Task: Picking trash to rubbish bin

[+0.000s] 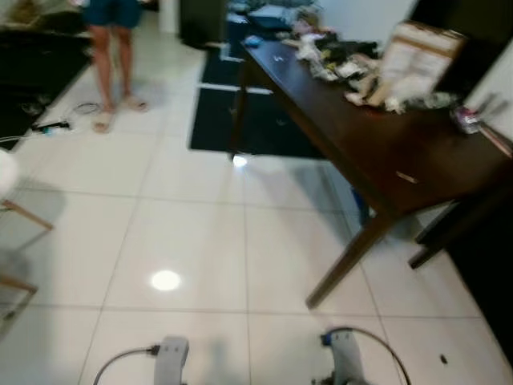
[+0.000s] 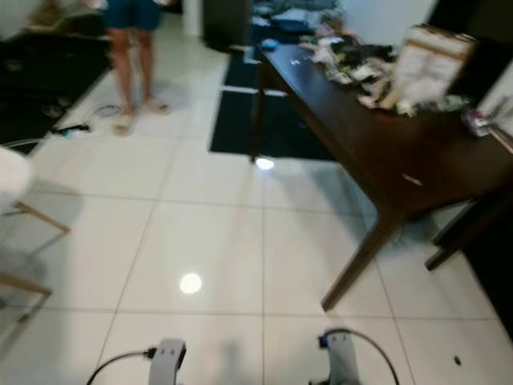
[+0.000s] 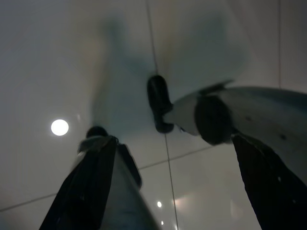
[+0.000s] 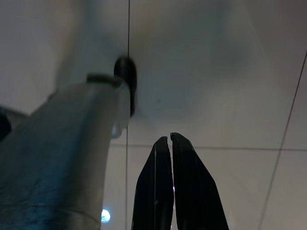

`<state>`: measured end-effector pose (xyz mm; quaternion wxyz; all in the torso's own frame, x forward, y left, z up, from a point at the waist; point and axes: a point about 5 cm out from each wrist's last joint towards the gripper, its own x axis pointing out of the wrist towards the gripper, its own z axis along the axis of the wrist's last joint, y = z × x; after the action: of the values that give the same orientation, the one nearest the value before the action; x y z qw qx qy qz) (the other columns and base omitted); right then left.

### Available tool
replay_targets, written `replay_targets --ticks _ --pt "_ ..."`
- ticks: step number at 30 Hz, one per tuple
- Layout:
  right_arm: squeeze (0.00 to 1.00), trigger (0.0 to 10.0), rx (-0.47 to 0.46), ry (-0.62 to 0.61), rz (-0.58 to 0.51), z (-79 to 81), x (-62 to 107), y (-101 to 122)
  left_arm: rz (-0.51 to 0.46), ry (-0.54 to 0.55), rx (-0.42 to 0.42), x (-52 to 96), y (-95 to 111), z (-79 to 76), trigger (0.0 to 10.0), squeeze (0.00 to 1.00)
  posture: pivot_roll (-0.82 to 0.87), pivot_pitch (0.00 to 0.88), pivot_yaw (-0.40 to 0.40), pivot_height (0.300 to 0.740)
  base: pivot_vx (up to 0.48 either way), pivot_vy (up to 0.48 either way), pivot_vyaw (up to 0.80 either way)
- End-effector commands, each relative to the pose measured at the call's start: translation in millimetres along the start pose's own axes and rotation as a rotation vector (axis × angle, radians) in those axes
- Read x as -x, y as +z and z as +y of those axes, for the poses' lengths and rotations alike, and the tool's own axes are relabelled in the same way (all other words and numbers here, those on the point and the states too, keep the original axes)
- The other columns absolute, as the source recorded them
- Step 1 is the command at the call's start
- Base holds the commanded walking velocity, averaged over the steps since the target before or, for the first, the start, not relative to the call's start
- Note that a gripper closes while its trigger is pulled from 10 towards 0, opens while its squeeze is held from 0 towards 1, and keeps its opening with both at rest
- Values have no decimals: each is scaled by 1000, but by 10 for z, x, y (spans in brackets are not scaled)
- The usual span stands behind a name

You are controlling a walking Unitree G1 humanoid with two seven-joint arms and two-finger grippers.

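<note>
A heap of crumpled scraps and wrappers (image 1: 337,60) lies on the far half of a long dark wooden table (image 1: 385,152) at my right, beside a standing cardboard box. A small pale scrap (image 1: 406,177) rests near the table's front edge. Both silver arms hang low in front of me, left arm (image 1: 171,357) and right arm (image 1: 345,353). In the left wrist view my left gripper (image 3: 172,139) is open over bare tile, nothing between its fingers. In the right wrist view my right gripper (image 4: 169,137) is shut on nothing above the floor.
A person's bare legs (image 1: 112,64) stand at the far left on the white tiled floor (image 1: 200,233), by loose cables (image 1: 48,124). A dark rug (image 1: 240,112) lies beyond the table's end. A pale chair (image 1: 12,208) is at my left, dark furniture (image 1: 457,228) under the table.
</note>
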<state>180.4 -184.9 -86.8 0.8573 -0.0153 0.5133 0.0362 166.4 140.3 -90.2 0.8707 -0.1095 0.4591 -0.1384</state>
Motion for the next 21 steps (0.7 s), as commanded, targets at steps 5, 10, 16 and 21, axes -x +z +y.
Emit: replay_targets --ticks 5,10,16,21 --pt "0 10000 37 3 8 -21 3 1 17 0 37 13 -99 -20 10000 0 126 107 -86 740 0 -103 0" --pt "0 10000 57 5 9 -25 3 12 15 -6 36 4 -89 -38 10000 0 125 105 -89 740 0 -412 0" --pt "0 10000 58 4 9 -22 3 15 12 -13 20 -11 -56 -58 10000 0 128 89 -93 740 0 -431 0" --pt "0 10000 70 5 9 -28 3 22 3 -13 20 -20 -20 -60 10000 0 131 82 -95 740 0 -431 0"
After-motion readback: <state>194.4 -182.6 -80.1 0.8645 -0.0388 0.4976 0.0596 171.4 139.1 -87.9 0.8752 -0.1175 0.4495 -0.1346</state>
